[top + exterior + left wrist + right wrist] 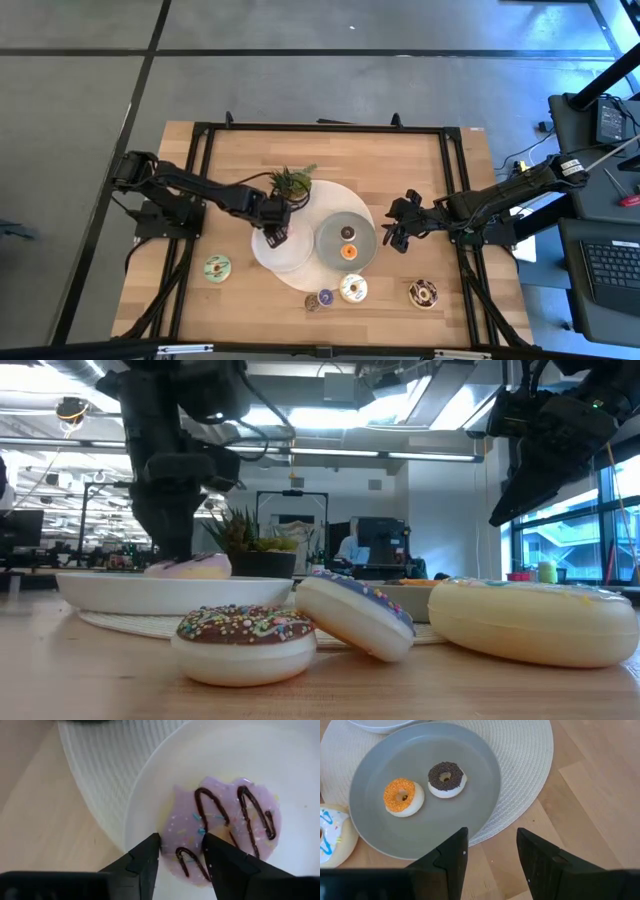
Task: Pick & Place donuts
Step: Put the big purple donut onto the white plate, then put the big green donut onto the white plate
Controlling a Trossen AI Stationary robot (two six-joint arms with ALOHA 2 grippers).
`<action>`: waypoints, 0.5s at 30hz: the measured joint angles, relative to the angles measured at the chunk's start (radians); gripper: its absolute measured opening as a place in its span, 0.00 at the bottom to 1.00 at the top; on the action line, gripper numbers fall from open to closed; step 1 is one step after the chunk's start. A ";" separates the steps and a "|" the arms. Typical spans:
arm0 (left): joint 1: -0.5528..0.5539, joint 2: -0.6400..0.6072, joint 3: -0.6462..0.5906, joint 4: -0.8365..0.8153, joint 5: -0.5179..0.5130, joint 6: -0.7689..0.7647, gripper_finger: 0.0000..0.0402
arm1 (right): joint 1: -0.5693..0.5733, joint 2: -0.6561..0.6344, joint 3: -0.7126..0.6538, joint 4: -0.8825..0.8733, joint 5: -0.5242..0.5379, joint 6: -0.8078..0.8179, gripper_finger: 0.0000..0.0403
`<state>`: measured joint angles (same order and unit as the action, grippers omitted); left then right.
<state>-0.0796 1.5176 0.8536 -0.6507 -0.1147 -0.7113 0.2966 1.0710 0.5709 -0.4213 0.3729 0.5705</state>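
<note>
left arm [190, 192]: black, jointed, chunky segments; dark cable looping over top near wrist
left base [135, 170]: black, boxy, at table's left edge
left fingers [145, 865]: two matte black wedges, flat angular faces, tapered to blunt tips
right arm [500, 195]: black, slimmer links; small white label patch near far end
right gripper [398, 225]: black, blocky, knobbly outline
right fingers [451, 856]: two matte black wedges, bevelled edges, small notch on one inner side
low-view left arm [165, 450]: dark, thick column, rounded housing
low-view right arm [545, 430]: dark, angular, black cable beside it
</note>
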 joint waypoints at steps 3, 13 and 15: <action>0.012 -0.021 0.000 -0.028 0.034 0.000 0.37 | 0.000 0.000 0.000 0.000 0.000 0.000 0.42; 0.020 -0.165 0.000 -0.090 0.067 -0.025 0.36 | 0.000 0.000 0.000 -0.001 0.000 -0.003 0.42; 0.004 -0.212 0.000 -0.140 0.068 -0.083 0.36 | 0.000 0.000 0.000 -0.001 0.000 -0.003 0.42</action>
<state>-0.0759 1.3051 0.8536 -0.7912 -0.0464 -0.7939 0.2966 1.0710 0.5709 -0.4221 0.3729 0.5675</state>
